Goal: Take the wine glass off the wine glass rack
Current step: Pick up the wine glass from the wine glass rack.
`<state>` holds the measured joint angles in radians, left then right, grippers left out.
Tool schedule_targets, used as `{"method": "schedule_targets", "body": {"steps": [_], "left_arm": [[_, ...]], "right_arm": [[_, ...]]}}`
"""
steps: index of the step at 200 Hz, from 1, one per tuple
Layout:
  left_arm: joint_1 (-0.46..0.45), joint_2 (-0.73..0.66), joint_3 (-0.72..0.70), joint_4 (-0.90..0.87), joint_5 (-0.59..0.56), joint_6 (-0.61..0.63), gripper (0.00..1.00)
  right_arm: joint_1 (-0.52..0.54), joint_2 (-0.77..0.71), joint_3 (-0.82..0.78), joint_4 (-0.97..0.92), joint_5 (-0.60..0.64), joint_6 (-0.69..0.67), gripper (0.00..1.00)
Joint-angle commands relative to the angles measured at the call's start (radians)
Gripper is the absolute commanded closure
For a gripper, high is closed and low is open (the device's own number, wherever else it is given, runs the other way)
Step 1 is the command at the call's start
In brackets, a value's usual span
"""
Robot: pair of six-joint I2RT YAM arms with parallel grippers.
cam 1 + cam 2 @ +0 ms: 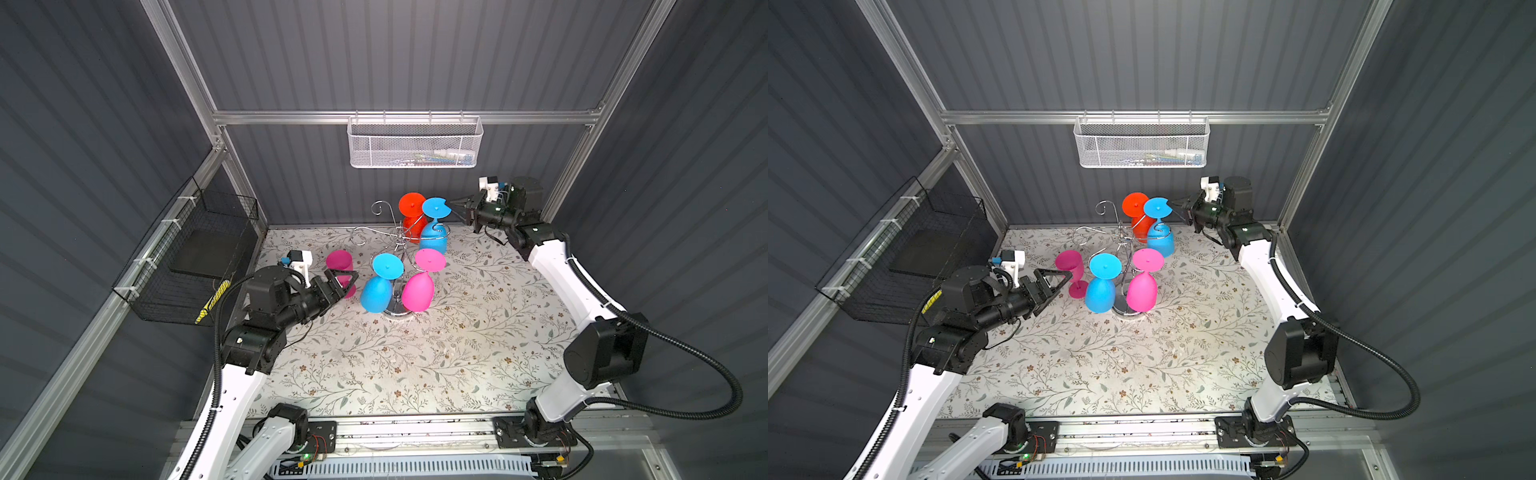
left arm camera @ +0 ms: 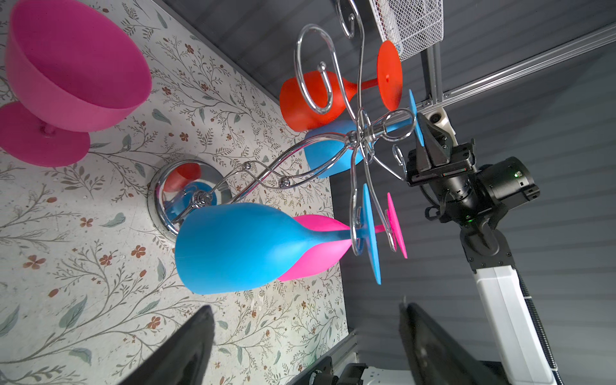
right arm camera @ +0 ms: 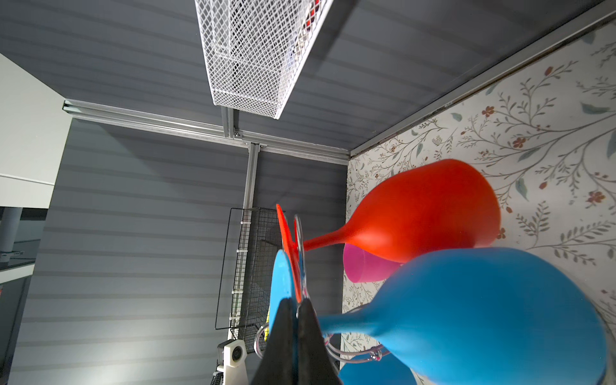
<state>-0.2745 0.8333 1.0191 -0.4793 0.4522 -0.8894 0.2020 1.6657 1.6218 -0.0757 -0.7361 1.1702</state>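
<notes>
The table [image 1: 457, 357] has a cloth with a pattern of leaves and small flowers. In both top views a white mesh basket [image 1: 415, 145] hangs on the back wall in the upper middle of the frame. A black wire basket [image 1: 195, 257] is fixed to the side wall at the left.

Left of centre, a pink glass [image 1: 338, 262] stands upright on the table, off the rack. The left gripper [image 2: 306, 308] is just beside it with its fingers wide apart and nothing between them.

The wine glass rack [image 1: 395, 312] stands on the table, slightly above the centre of the frame. It is made of shiny chrome wire, with a round mirror base, a thin post, and arms that end in curls.

Four glasses hang on it upside down:
- a red glass [image 1: 411, 204] at the back
- the blue wine glass [image 1: 434, 243], directly right of the red one and very close to it
- a second blue glass [image 1: 376, 293] at the front
- a pink hanging glass [image 1: 417, 293] at the front, beside the second blue glass

Two arms on the upper left side of the rack carry nothing.

The right gripper [image 1: 452, 204] comes in from the upper right. Its fingers are pressed together on the edge of the blue wine glass's flat round foot. The foot of the red glass is just behind this grip, and a curled arm of the rack goes around the blue stem.
</notes>
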Motion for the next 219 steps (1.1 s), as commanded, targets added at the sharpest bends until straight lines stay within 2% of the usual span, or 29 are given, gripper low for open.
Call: {"method": "schedule_targets", "body": {"steps": [1, 87, 145, 163, 182, 199, 219], "left_arm": [[-0.002, -0.001, 0.006, -0.016, 0.0, 0.023, 0.11], [-0.002, 0.036, 0.1, -0.032, -0.004, 0.041, 0.09], [-0.002, 0.136, 0.267, 0.08, 0.087, -0.002, 0.09], [-0.002, 0.177, 0.309, 0.161, 0.143, -0.048, 0.09], [-0.005, 0.219, 0.312, 0.31, 0.209, -0.16, 0.09], [-0.031, 0.261, 0.316, 0.433, 0.243, -0.242, 0.09], [-0.104, 0.323, 0.354, 0.464, 0.25, -0.246, 0.09]], "right_arm": [[-0.019, -0.048, -0.02, 0.023, -0.01, -0.007, 1.0], [-0.128, -0.18, -0.152, 0.058, -0.064, -0.016, 1.0], [-0.152, -0.33, -0.179, 0.09, -0.085, -0.174, 1.0], [-0.148, -0.4, -0.207, 0.146, -0.073, -0.259, 1.0], [-0.124, -0.484, -0.255, 0.225, -0.068, -0.39, 1.0], [-0.064, -0.539, -0.262, 0.22, -0.076, -0.558, 1.0], [0.027, -0.588, -0.252, 0.169, -0.103, -0.753, 1.0]]}}
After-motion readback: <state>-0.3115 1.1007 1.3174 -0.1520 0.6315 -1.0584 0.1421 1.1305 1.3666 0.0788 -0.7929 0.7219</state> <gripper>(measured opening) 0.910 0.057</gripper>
